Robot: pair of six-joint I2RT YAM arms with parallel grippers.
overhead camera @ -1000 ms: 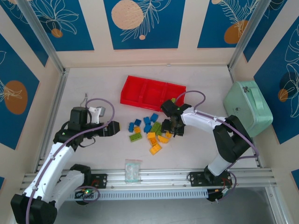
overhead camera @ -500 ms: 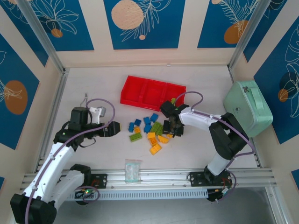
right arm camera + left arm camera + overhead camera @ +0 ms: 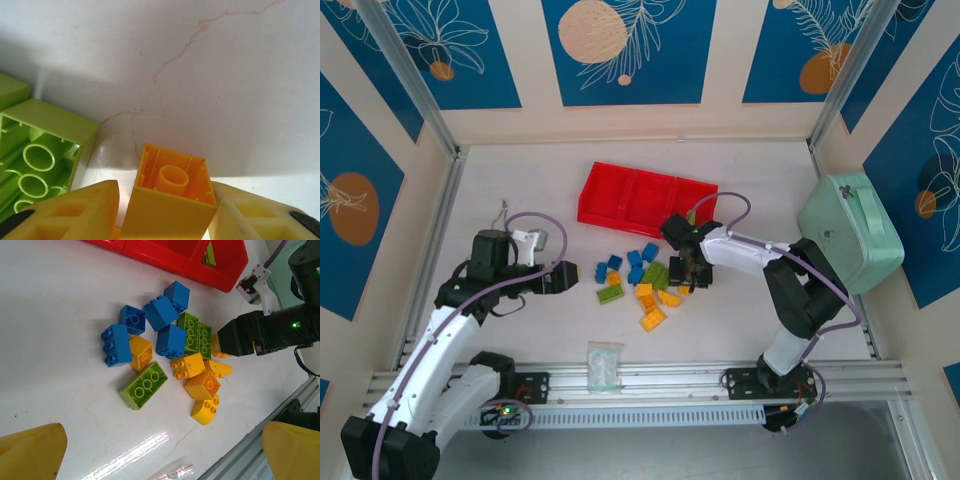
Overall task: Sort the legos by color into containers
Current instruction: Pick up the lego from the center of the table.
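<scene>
At the lego pile [image 3: 638, 272] just beside the red tray [image 3: 584, 207], the right gripper [image 3: 688, 268] is narrowing onto an orange-yellow brick [image 3: 172, 192], so a lift looks due next; the left gripper [image 3: 560, 276] stands wide and empty.

No legible text, no labels, brand names, numbers or signs readable on anything

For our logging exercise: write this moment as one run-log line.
left gripper: open, apart from pile | right gripper: closing on orange-yellow brick | red tray: lime brick in end compartment
</scene>
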